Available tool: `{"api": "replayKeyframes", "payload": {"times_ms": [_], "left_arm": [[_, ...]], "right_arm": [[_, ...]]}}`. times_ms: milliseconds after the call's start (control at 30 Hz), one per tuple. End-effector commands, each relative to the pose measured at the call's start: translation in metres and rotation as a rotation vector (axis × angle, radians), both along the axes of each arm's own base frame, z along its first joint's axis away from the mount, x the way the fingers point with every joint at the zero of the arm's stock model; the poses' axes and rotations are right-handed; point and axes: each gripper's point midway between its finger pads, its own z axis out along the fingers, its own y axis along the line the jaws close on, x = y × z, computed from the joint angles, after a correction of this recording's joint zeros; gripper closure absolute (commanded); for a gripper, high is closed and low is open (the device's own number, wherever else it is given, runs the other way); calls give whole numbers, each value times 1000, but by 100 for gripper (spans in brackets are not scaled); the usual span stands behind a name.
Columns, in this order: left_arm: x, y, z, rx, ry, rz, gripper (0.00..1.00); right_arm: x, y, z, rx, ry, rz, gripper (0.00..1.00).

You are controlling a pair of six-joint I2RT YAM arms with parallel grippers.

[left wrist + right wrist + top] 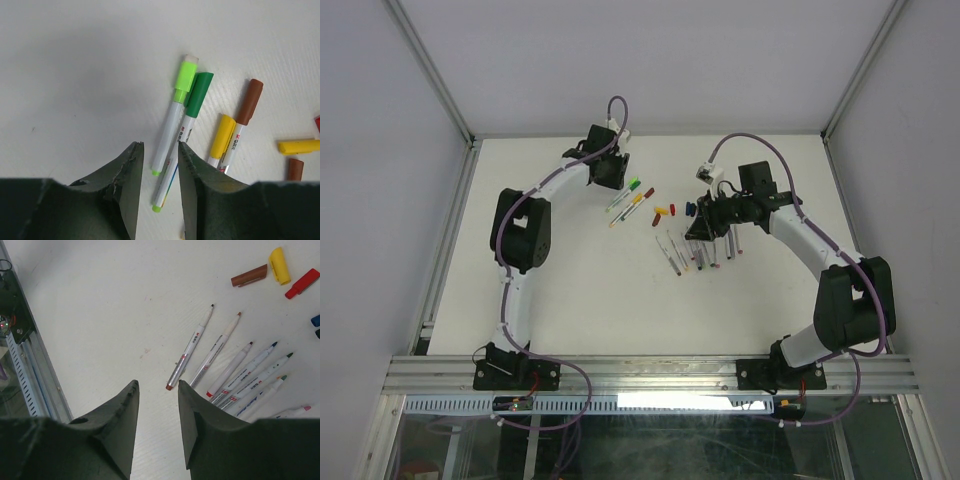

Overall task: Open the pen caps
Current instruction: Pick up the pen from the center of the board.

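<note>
A white table (570,290) seen from above, with two robot arms reaching from its near edge toward the middle. The left gripper (159,150) hangs close to the far edge, a little left of centre. Its two dark fingers are parted and hold nothing, and in its wrist view the tail ends of two pens show in the gap between them. Four capped pens (631,200) lie close together there on the table. They carry a light green cap (185,77), a dark green cap (199,93), a yellow cap (222,136) and a brown cap (249,101), each seated on a white barrel. Just beside them, toward the right edge, lie a loose brown cap (249,276), a loose yellow cap (280,264), a loose red cap (302,283) and a loose blue cap (315,320). The right gripper (157,385) is above a row of uncapped pens (231,368) lying side by side, right of centre. Its fingers are likewise spread and empty.
</note>
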Motion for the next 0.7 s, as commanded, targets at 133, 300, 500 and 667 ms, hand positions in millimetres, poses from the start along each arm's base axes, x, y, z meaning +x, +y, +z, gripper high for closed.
{"api": "replayKeyframes", "payload": {"times_ms": [133, 300, 500, 667], "left_arm": [[22, -17, 17, -11, -42, -88, 66], [30, -19, 11, -18, -39, -82, 67], [29, -24, 5, -36, -23, -97, 67], [28, -23, -2, -35, -8, -90, 69]], "right_arm": [[4, 2, 18, 31, -50, 17, 60], [5, 2, 17, 31, -48, 15, 60], [5, 2, 16, 28, -44, 15, 60], [5, 2, 16, 29, -44, 16, 60]]}}
